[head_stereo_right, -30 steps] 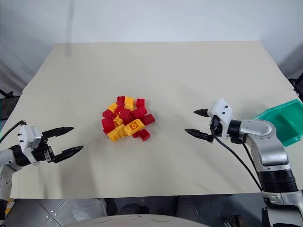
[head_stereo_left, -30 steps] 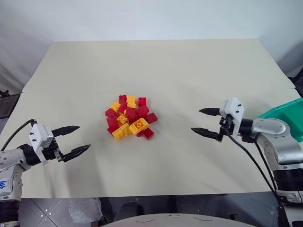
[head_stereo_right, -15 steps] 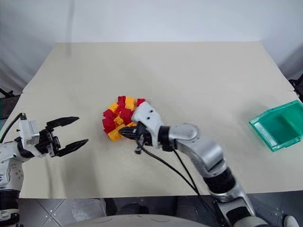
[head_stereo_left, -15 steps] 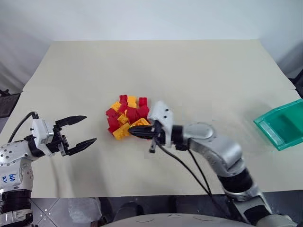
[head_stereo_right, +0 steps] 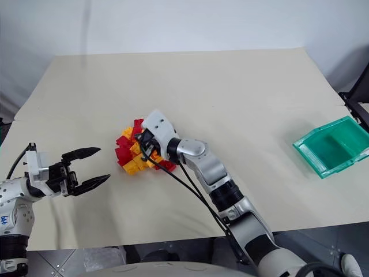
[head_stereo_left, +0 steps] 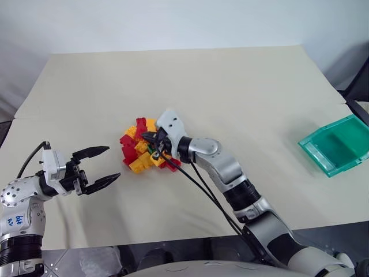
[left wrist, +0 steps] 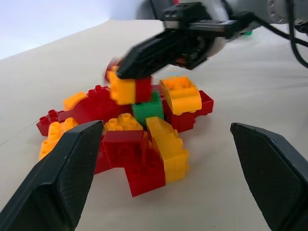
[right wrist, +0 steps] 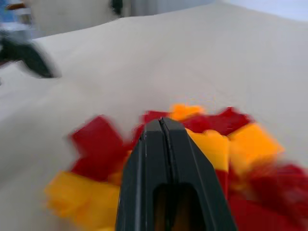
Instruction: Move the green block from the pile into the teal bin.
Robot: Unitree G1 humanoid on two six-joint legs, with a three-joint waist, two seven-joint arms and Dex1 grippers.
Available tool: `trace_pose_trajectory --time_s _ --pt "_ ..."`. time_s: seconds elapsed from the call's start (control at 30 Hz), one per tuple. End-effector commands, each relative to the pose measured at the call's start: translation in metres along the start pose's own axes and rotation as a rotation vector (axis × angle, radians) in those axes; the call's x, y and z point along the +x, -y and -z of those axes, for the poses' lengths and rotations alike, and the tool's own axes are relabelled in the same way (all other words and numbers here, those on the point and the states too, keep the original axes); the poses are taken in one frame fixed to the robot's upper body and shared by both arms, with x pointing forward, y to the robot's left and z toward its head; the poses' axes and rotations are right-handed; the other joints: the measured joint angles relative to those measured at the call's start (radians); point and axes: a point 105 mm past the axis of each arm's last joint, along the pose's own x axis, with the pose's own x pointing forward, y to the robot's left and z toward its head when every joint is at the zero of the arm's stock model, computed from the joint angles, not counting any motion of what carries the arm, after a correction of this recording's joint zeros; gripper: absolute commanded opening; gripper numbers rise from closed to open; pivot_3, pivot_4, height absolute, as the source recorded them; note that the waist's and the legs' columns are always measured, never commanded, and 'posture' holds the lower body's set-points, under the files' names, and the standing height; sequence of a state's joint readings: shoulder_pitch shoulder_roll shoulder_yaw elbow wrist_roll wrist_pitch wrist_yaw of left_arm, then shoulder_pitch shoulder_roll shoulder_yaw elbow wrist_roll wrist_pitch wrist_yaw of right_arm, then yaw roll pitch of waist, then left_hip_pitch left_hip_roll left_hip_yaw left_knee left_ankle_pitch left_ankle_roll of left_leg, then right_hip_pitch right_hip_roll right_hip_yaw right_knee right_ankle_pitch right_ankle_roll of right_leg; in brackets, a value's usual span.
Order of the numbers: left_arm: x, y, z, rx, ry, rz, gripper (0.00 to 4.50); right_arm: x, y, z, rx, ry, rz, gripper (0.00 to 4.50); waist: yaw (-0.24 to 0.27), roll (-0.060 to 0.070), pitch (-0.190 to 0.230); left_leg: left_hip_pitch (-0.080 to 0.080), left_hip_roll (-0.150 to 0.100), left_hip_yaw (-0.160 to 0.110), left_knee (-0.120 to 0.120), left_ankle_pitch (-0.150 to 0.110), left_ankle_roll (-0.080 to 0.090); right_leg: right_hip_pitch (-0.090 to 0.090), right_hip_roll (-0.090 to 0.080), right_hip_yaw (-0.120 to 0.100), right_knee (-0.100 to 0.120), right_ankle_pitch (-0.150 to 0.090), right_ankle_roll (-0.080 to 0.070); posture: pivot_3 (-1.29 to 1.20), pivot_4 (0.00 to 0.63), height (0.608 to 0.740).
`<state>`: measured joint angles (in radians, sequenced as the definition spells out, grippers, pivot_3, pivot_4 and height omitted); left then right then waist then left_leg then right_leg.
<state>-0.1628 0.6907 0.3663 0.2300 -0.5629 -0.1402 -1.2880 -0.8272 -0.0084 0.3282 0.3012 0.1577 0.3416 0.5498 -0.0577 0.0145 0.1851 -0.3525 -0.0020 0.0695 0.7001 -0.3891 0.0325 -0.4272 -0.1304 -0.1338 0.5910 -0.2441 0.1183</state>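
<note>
Head views: right gripper (head_stereo_left: 151,138) is over the pile (head_stereo_left: 141,151) at table centre-left, fingers pressed together with nothing between them, tips on top of the bricks. A sliver of the green block (head_stereo_left: 151,151) shows in the pile just under the tips. Left gripper (head_stereo_left: 98,167) hangs at about 8 o'clock from the pile, clear of it, fingers spread, holding nothing. The teal bin (head_stereo_left: 335,145) sits at 3 o'clock from the pile, well apart, near the table's right edge.

Left wrist view: the left gripper's two black fingers (left wrist: 57,178) stand wide apart with the pile between and beyond them. Green block sits mid-pile, wedged between red and yellow-orange bricks. Right gripper's closed tips are against a yellow-orange and red brick just above the green one.

Right wrist view: fingers shut flush, red and yellow-orange bricks directly beyond the tips.
</note>
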Motion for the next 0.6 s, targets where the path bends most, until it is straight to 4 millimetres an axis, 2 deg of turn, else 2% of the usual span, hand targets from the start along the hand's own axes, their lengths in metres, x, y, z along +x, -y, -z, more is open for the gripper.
trace_pose_trajectory --time_s 0.03,0.13,0.23,0.33,0.47,0.6 --pt "-0.001 -0.001 -0.007 0.038 -0.002 -0.008 4.5 -0.005 0.024 0.011 -0.024 -0.032 0.104 0.02 -0.001 0.0 0.0 0.0 0.0 0.0 0.0 0.0 0.0 0.0 0.0 0.0 0.0 0.0 0.0 0.0 0.15 0.74" --pt "0.0 -0.003 -0.006 0.038 -0.002 -0.014 4.5 -0.015 0.046 0.01 -0.057 -0.039 0.181 0.02 0.0 0.0 0.0 0.0 0.003 0.001 0.0 0.0 0.0 0.0 0.0 0.001 0.0 0.0 0.0 0.0 0.15 0.74" --pt "0.002 -0.004 -0.005 0.04 0.0 -0.015 4.5 -0.02 0.045 -0.003 -0.058 -0.005 0.163 0.02 0.0 0.0 0.0 0.0 0.003 0.001 0.001 0.0 0.0 0.0 -0.001 0.001 0.001 0.0 0.0 0.0 0.15 0.74" --pt "0.003 -0.005 -0.005 0.043 0.001 -0.015 4.5 -0.028 0.036 -0.015 -0.054 0.037 0.112 0.02 0.0 0.0 0.0 0.0 0.004 0.001 0.0 0.0 0.0 -0.001 -0.001 0.001 0.0 0.0 0.0 0.0 0.15 0.74" --pt "0.006 -0.006 -0.004 0.042 0.012 -0.015 4.5 -0.039 0.007 -0.023 -0.021 0.059 -0.028 0.02 0.001 0.0 0.0 -0.001 0.004 0.0 0.0 0.0 0.0 -0.001 0.0 0.001 0.0 0.0 0.0 0.0 0.15 0.74" --pt "0.009 -0.006 -0.004 0.043 0.02 -0.012 4.5 -0.025 -0.014 -0.021 0.027 0.031 -0.07 0.02 0.001 0.0 0.0 -0.001 0.004 0.001 0.001 0.0 0.0 -0.001 -0.001 0.001 0.0 0.0 0.0 0.0 0.15 0.74"
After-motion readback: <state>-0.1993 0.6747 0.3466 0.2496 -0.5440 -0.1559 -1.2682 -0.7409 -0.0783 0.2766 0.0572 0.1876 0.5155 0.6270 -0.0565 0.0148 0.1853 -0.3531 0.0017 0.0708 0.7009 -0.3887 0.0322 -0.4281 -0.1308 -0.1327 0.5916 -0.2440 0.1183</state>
